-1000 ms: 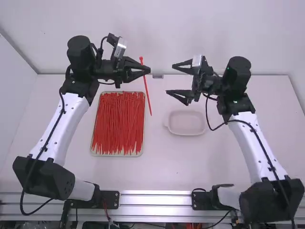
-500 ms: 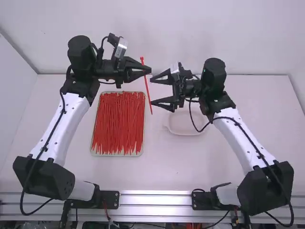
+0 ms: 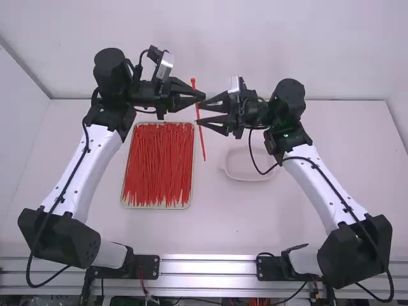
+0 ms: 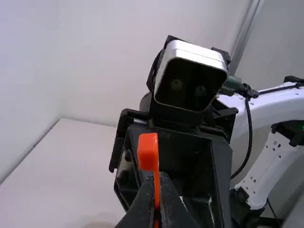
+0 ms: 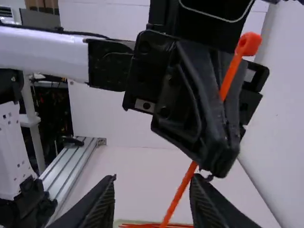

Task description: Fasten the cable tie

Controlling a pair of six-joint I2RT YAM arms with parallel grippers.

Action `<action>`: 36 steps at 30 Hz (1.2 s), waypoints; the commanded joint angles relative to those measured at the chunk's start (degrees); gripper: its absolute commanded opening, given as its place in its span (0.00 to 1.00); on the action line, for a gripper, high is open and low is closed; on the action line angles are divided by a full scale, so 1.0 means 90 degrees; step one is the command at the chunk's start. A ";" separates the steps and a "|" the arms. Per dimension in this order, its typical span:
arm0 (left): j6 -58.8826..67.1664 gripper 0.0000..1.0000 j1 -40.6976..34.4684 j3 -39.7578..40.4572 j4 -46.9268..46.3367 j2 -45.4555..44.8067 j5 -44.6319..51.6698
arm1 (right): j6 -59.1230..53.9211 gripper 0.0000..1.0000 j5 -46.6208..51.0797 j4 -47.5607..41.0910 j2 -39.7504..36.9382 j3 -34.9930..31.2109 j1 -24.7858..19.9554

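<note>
My left gripper (image 3: 201,97) is raised above the tray's far right corner and is shut on a red cable tie (image 3: 199,121) near its head. The tie hangs down from the fingers, its square head (image 4: 148,148) sticking up above them. My right gripper (image 3: 205,113) faces the left one at close range, open, its fingers either side of the hanging strap without closing on it. In the right wrist view the tie (image 5: 228,76) runs slantwise past the left gripper's black fingers (image 5: 209,137).
A tray (image 3: 124,191) packed with dozens of red cable ties (image 3: 158,164) lies on the table's left half. A shallow white bowl (image 3: 247,164) sits to the tray's right, below the right arm.
The right arm swung left across the table and brought its open gripper up to the hanging tie. The left gripper kept its hold and barely moved.
</note>
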 commanded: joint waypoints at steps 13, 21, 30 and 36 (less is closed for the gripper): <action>-0.0430 0.07 -0.0170 0.0126 0.0585 -0.0090 0.0000 | 0.0318 0.00 0.0282 0.0056 -0.0022 0.0000 0.0095; -0.1093 0.63 -0.0100 0.0126 0.1443 -0.0092 -0.0163 | 0.0355 0.00 0.0257 0.0214 -0.0022 0.0000 0.0039; -0.1868 0.23 -0.0090 0.0126 0.2361 -0.0092 -0.0168 | 0.0646 0.00 0.0374 0.0738 -0.0022 0.0000 0.0039; -0.1838 0.15 -0.0095 0.0126 0.2361 -0.0090 -0.0189 | 0.0639 0.00 0.0423 0.0792 -0.0022 0.0000 0.0039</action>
